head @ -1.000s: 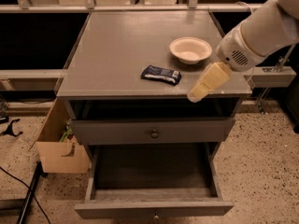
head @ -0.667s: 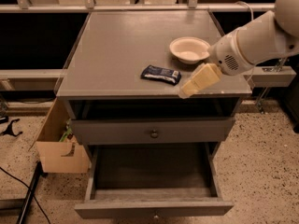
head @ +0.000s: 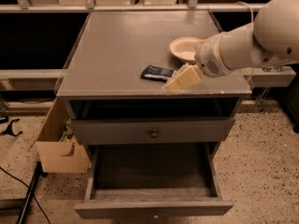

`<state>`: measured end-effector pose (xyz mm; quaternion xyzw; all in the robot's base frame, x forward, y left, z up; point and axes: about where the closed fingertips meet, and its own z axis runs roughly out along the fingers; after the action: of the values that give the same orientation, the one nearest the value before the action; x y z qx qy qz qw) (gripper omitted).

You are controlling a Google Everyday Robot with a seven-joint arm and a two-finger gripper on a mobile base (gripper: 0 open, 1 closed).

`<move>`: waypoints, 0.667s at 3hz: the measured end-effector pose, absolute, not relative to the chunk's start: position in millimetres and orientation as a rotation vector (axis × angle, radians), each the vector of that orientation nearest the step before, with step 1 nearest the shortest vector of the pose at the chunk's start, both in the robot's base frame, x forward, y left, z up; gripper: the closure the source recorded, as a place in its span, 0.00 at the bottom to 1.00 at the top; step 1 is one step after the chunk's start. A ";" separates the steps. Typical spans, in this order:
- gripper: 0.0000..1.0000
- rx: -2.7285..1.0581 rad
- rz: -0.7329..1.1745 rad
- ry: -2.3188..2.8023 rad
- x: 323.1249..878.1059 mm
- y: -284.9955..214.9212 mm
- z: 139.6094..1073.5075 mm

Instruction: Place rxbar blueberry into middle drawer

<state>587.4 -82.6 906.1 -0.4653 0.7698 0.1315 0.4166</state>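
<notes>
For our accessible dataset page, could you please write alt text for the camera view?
A robot arm's gripper is low over the front right of a grey cabinet top, just beside the right end of the rxbar blueberry, with a white bowl behind it. Below, the middle drawer is pulled open.

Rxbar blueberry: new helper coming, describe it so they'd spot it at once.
On top of the grey cabinet, look near the front edge, right of centre. The rxbar blueberry lies flat there, just left of the robot's cream hand. It is a small, flat, dark blue rectangle, unlike the round white bowl behind it.
</notes>
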 end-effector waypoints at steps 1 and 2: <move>0.00 -1.239 0.278 1.906 595.8 -64.0 894.9; 0.00 -1.243 0.274 1.905 596.0 -63.4 894.9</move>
<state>596.0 -63.4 894.9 -0.4941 0.7575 0.1090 0.4126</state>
